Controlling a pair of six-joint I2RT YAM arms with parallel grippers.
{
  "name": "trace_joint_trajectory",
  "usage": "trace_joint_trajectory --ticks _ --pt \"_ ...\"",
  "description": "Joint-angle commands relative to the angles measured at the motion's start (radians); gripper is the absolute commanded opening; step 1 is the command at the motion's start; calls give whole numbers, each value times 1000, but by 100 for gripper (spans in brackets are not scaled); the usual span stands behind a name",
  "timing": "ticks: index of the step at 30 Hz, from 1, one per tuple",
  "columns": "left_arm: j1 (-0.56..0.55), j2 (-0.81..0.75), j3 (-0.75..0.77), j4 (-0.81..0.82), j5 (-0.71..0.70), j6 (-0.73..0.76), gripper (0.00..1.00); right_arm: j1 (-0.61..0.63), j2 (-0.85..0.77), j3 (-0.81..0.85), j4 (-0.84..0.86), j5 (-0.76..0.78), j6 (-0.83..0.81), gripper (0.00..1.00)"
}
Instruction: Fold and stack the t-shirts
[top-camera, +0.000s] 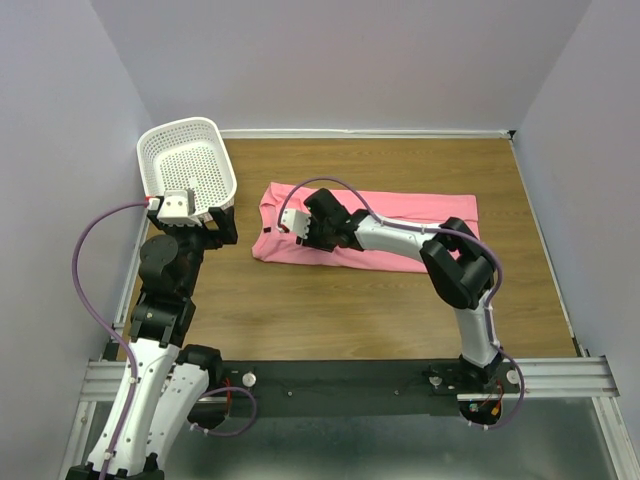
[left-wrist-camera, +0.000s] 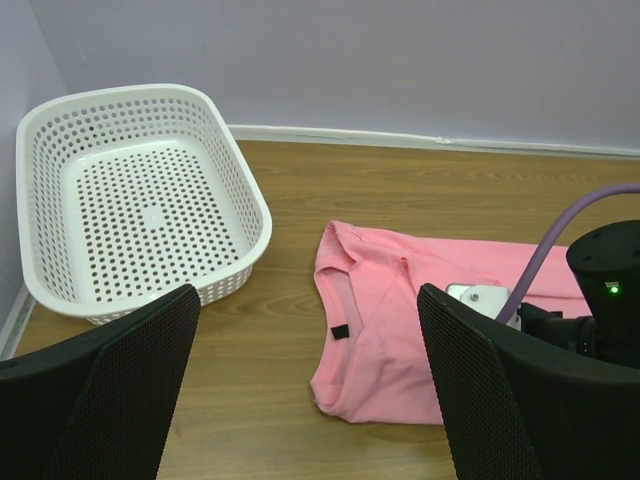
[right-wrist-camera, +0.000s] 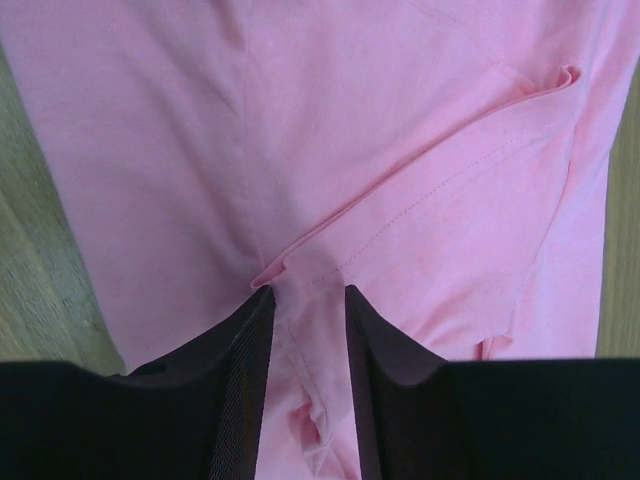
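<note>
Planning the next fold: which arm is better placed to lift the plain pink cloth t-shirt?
Right. The right gripper sits on the plain pink cloth t-shirt, fingers astride a raised fold. The left gripper hangs open near the white perforated plastic basket, off the cloth.

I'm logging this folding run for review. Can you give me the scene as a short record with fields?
surface: brown wooden table
garment: pink short-sleeved cloth t-shirt, lying flat as a long folded strip, collar end towards the basket
container: white perforated plastic basket, empty, far left corner, apart from the t-shirt
left gripper: open, holding nothing, beside the basket
right gripper: part open, astride a raised fold of the t-shirt near its collar end
in basket: nothing
</note>
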Motion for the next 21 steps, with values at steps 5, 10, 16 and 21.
trace_joint_trajectory --ticks 5,10,16,21 --pt "6 -10 19 8 -28 11 97 10 -9 22 13 -17 36 47" --pt "7 -11 19 8 -28 10 97 10 -57 -12 -7 -119 5 59" --pt "6 -11 18 8 -26 10 97 12 -25 -3 -16 -94 -12 57" --pt "6 -11 18 8 -28 10 97 10 6 19 -22 -71 -9 52"
